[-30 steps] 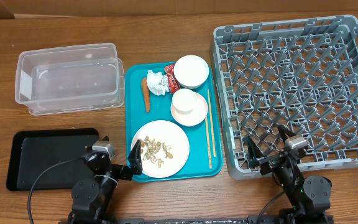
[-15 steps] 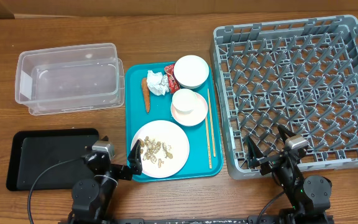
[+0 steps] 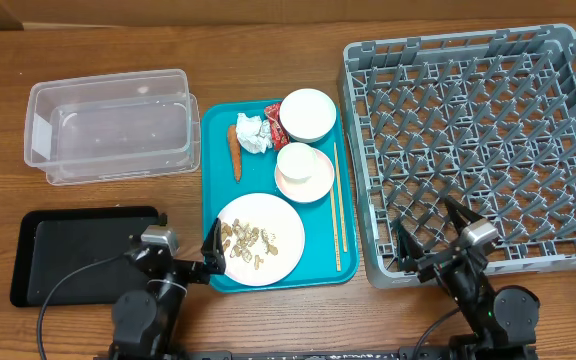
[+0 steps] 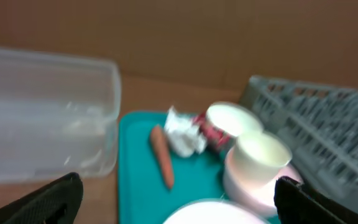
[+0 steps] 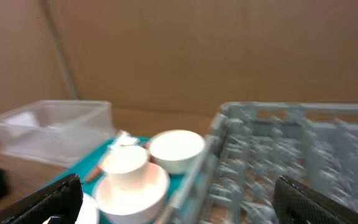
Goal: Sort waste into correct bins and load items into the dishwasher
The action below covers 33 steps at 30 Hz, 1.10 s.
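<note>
While both arms only nudged at the front edge, left fingers [image 4: 50, 199] and right fingers [image 5: 50, 200] stayed spread and empty, leaving tray [image 3: 220, 190] contents unsorted.

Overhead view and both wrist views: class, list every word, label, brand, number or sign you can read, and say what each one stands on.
No text can be read in any view.
Red foil wrapper: any print on it is too small to read.
Clear tub: a white patch on its left end shows no legible writing.
Both wrist views: too blurred to show any lettering.
</note>
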Motion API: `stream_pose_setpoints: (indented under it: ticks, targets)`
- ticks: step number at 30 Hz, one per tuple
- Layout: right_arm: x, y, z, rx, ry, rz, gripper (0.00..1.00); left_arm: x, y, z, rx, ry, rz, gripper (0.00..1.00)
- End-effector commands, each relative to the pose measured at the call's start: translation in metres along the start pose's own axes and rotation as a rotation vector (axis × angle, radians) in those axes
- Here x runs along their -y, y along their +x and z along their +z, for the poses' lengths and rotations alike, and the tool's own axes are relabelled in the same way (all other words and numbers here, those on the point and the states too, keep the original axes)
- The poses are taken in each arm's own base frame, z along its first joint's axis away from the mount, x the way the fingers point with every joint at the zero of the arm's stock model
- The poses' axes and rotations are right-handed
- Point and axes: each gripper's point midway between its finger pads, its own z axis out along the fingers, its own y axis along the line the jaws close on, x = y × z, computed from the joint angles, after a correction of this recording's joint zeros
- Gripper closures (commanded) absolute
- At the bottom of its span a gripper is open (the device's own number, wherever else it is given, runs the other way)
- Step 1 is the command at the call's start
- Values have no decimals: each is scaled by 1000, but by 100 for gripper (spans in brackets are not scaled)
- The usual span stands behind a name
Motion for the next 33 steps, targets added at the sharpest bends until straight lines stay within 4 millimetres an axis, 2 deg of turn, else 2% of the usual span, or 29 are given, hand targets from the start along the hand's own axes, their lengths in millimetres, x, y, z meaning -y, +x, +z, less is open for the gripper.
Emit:
stream_pose_setpoints:
  ticks: [1, 3, 5, 10, 14, 19, 24, 27, 31, 33]
  targets:
    - [-18, -13, -3, 23, -96, 36, 0, 26, -26, -4, 100, 141, -28, 0]
    - [-21, -29, -6, 51, -99, 54, 0, 40, -54, -12, 201, 208, -6, 0]
    - [-23, -47, -9, 77, -93, 44, 0, 47, -76, -19, 270, 227, 7, 0]
    - [-16, -88, -13, 52, -2, 66, 0, 63, -127, -41, 342, 256, 22, 0]
    - [-4, -104, -5, -87, 87, 126, 0, 74, -161, -41, 256, 244, 9, 0]
    - [6, -118, 23, -320, 128, 217, 0, 100, -202, -15, 13, 292, -21, 0]
    - [13, -129, 55, -489, 127, 284, 0, 131, -222, 15, -261, 400, -86, 0]
    - [10, -123, 69, -573, 98, 368, 0, 145, -229, 32, -372, 467, -106, 0]
    - [6, -112, 85, -624, 36, 412, 0, 161, -220, 50, -493, 584, -177, 0]
    - [9, -101, 87, -662, 47, 430, 0, 159, -209, 63, -538, 586, -200, 0]
